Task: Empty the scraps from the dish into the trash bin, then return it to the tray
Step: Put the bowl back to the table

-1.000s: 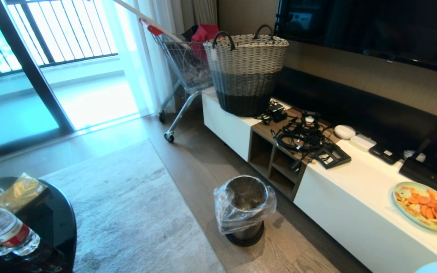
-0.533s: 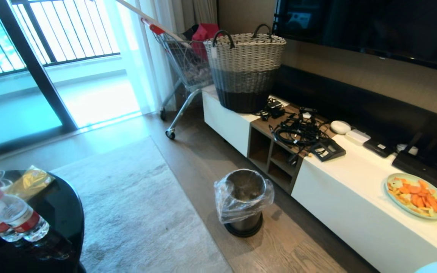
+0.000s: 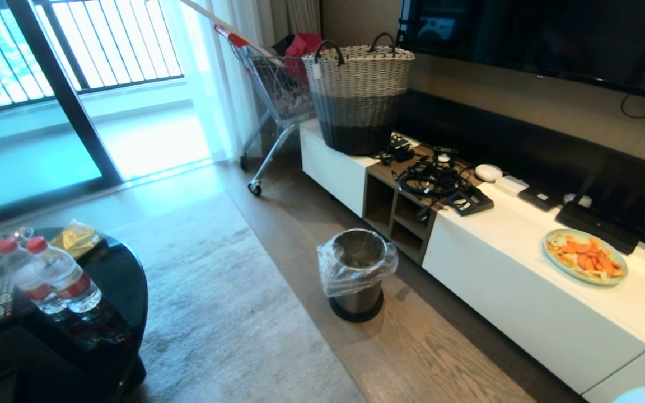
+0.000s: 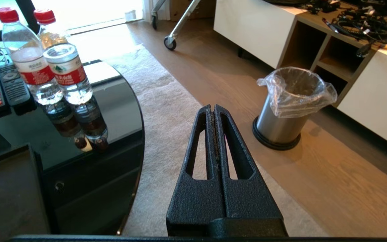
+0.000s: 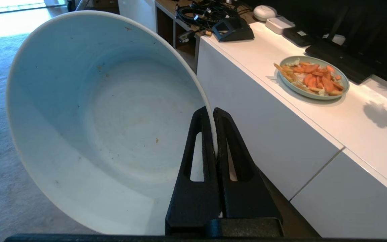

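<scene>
Dish rim pinched in right end effector (bowl tilted); left end effector closed, empty

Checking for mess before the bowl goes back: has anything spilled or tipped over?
Nothing stands out. The white glossy bowl, pinched by the right gripper, holds only specks; the brushed-steel trash bin stands upright, no scraps around it.

Strong daylight floods in through the balcony window at the upper left of the head view, bleaching the floor there nearly white. The dark screen at upper right stays dim. The glass table mirrors the bottles. Soft shadows fall across the white bench. Straight lines bow towards the frame edges.
</scene>
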### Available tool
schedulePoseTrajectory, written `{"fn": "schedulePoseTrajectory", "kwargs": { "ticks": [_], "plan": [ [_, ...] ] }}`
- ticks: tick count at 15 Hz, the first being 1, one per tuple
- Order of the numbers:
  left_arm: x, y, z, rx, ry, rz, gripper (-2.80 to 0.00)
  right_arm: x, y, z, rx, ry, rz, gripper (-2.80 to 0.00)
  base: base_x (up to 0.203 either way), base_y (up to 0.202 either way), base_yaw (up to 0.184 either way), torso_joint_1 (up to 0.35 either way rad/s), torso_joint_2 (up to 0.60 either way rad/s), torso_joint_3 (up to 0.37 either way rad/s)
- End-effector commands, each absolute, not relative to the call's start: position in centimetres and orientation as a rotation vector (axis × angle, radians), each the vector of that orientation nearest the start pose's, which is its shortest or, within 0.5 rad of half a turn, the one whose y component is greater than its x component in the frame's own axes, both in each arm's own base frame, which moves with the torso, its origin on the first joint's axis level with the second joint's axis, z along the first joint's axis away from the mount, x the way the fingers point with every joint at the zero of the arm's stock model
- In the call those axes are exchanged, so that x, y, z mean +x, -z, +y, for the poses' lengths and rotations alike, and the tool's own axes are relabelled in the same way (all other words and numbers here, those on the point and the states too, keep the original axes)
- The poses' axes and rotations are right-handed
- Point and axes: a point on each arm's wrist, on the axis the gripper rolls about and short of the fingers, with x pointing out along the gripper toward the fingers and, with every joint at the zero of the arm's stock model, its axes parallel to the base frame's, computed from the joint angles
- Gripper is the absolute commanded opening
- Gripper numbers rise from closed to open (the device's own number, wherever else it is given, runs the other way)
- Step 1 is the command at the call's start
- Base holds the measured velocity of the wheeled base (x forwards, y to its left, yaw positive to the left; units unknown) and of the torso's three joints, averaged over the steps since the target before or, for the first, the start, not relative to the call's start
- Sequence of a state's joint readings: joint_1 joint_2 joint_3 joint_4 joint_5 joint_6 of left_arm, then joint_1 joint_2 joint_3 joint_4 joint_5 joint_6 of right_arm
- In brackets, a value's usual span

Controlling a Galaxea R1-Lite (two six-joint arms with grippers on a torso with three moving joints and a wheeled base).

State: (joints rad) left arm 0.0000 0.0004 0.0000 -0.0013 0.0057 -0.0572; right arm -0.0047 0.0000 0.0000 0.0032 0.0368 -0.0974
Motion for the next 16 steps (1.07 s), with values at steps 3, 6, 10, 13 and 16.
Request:
{"fn": "schedulePoseTrajectory", "kwargs": {
  "ticks": [3, 6, 10, 13, 16],
  "plan": [
    [-2.27, -7.57, 0.01, -0.058, -0.006, -0.001, -2.8, -2.27, -7.52, 0.09, -0.098, -0.032, 0.003, -2.8, -0.182, 0.0, 0.0, 0.001, 0.0, 0.003],
    [-2.27, -7.57, 0.01, -0.057, -0.006, -0.001, -2.8, -2.28, -7.52, 0.09, -0.098, -0.032, 0.001, -2.8, -0.034, 0.0, -0.001, 0.001, 0.0, 0.003],
    [-2.27, -7.57, 0.01, -0.057, -0.007, -0.001, -2.8, -2.28, -7.52, 0.09, -0.098, -0.032, 0.002, -2.8, 0.0, 0.0, 0.0, 0.0, 0.0, 0.0],
    [-2.28, -7.56, 0.01, -0.057, -0.006, -0.002, -2.8, -2.27, -7.52, 0.09, -0.098, -0.032, 0.002, -2.8, 0.0, 0.0, 0.0, 0.0, 0.0, 0.0],
    [-2.28, -7.56, 0.01, -0.057, -0.006, -0.002, -2.8, -2.28, -7.52, 0.09, -0.098, -0.032, 0.002, -2.8, 0.0, 0.0, 0.0, 0.0, 0.0, 0.0]
  ]
}}
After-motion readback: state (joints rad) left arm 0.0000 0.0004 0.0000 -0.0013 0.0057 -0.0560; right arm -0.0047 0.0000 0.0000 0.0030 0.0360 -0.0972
